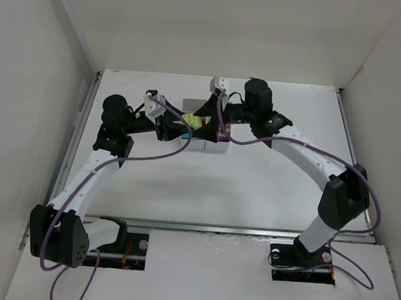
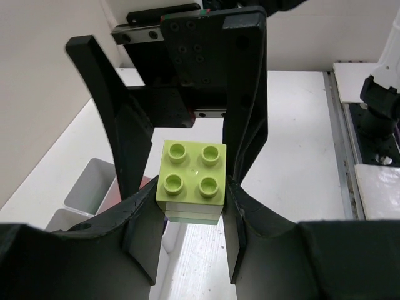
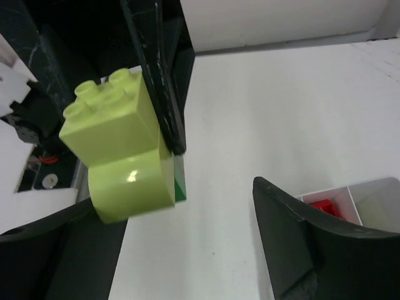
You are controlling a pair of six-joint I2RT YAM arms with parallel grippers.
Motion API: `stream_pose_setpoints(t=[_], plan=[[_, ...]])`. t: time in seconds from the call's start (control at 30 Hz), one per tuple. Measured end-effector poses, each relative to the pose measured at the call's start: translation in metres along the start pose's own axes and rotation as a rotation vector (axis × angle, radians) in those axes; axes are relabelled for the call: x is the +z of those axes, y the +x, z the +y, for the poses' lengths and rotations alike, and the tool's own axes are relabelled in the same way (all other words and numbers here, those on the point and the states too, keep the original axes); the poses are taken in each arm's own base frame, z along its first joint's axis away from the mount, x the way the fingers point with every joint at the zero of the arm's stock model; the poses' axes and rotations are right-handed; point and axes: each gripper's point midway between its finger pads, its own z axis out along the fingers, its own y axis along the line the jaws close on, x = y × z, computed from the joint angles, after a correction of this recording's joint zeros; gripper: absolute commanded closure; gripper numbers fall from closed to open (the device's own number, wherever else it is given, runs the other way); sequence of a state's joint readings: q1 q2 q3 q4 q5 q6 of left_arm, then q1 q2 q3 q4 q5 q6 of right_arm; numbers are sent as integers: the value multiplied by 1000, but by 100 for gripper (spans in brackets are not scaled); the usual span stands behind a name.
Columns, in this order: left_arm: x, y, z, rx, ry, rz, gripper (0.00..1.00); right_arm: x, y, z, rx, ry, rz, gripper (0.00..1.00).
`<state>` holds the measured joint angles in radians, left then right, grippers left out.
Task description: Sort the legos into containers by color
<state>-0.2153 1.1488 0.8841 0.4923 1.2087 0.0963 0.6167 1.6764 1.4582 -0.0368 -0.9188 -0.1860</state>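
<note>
Your left gripper is clamped on the yellow-green lego stack, held aloft near the white organiser box. Your right gripper straddles it, jaws apart. Seat the right squarely on the free faces before the left releases.

White table bearing compartment box

top looks down; close wrist views share one brick.
</note>
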Motion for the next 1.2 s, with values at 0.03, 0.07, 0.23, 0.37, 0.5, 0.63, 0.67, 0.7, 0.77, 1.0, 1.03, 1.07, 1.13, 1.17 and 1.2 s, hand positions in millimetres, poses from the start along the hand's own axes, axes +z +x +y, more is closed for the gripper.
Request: stream_pose_setpoints(t=[0.03,0.07,0.23,0.37,0.5,0.63,0.67,0.7,0.77,1.0,1.03,1.07,1.13,1.17,1.2], plan=[[1,-2,2,-4,-12,-6,100,-5,-1,-3,9,6,-16,15],[1,-4,3,-12,-20,-11,100,-9,-1,-5,14,11,-33,15],[2,-22,4,-41,-34,-64,100,-27,-10,-10,34,41,-117,15],[3,-37,4,-50,-42,-115,100,-29,-34,-8,17,24,-195,15],[3,-49,4,-37,-49,-151,100,-31,-49,-1,14,-10,-247,15],[3,-51,4,-50,-50,-160,100,-32,-56,5,18,-40,-271,15],[3,-51,4,-51,-51,-161,100,-33,-58,7,15,-48,-276,15],[3,-51,4,-52,-53,-162,100,-33,-59,9,17,-57,-278,15],[2,-50,4,-56,-54,-163,100,-33,-60,11,19,-69,-280,17],[2,-48,4,-66,-59,-165,100,-34,-62,16,40,-96,-280,27],[2,-48,4,-67,-60,-165,100,-34,-63,17,42,-97,-281,27],[2,-48,4,-67,-60,-165,100,-34,-63,17,44,-100,-281,27],[2,-48,4,-67,-60,-166,100,-33,-66,18,42,-103,-284,27],[3,-48,4,-67,-58,-166,100,-33,-67,18,43,-105,-285,27],[3,-49,3,-66,-57,-167,100,-33,-68,18,40,-106,-287,27]])
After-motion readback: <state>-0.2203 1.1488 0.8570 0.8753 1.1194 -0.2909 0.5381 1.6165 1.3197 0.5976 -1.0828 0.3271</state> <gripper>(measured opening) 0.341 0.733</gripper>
